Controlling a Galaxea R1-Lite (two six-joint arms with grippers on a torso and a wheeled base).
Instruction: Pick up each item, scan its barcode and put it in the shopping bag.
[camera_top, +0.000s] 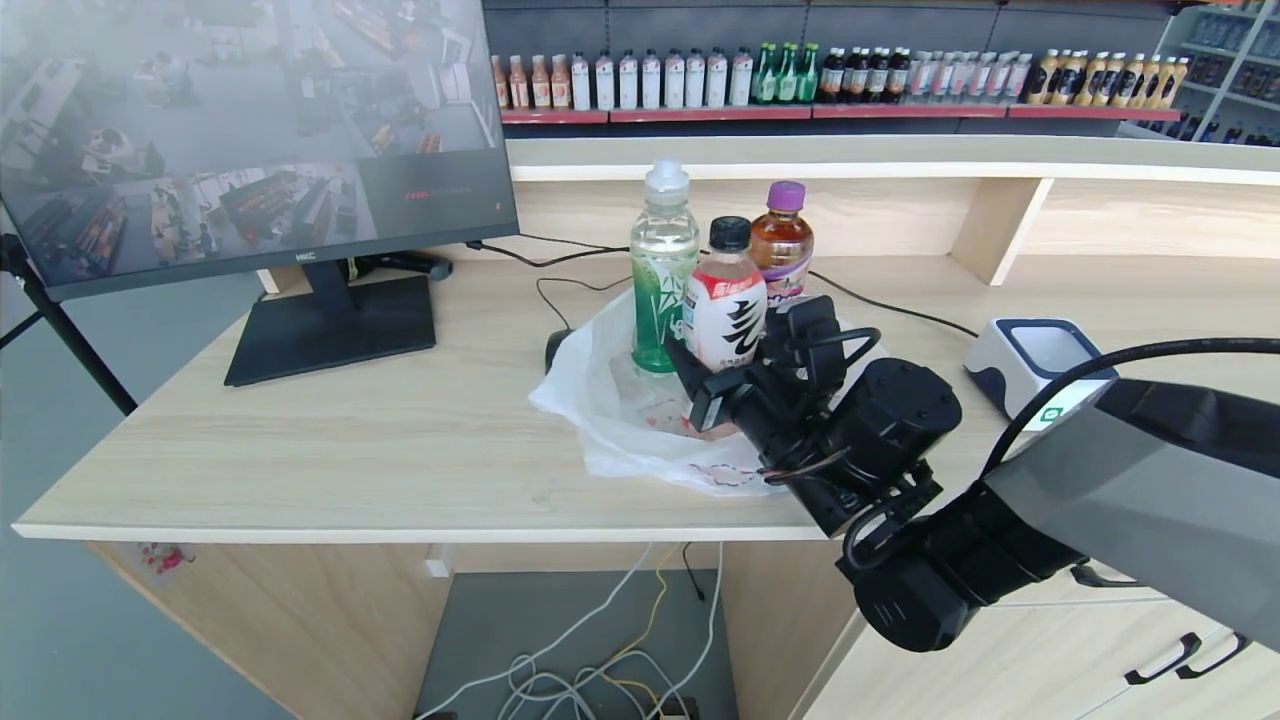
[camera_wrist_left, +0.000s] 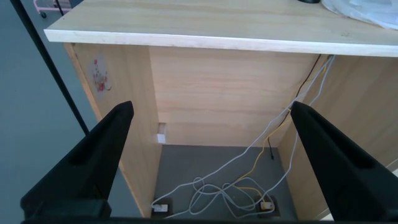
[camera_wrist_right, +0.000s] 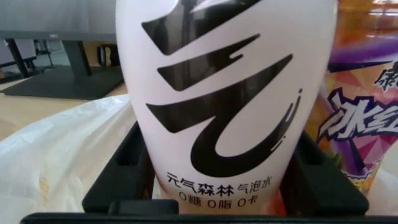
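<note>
Left gripper (camera_wrist_left: 211, 109): jaws spread wide, empty, low before the pale wooden desk (camera_top: 350, 440); right gripper (camera_top: 722, 395): jaws clasping the lower body of the white black-capped plastic drink bottle (camera_top: 725, 320), upright amid the crumpled white plastic shopping bag (camera_top: 600, 400); bottle likely full, heavy, stiff, smooth-labelled; grip mid-body, below the shoulder.

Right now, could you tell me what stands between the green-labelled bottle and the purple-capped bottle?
The white bottle stands there, slightly nearer the robot than the green-labelled bottle and the purple-capped bottle, and held by the right gripper; the head view shows this.
</note>
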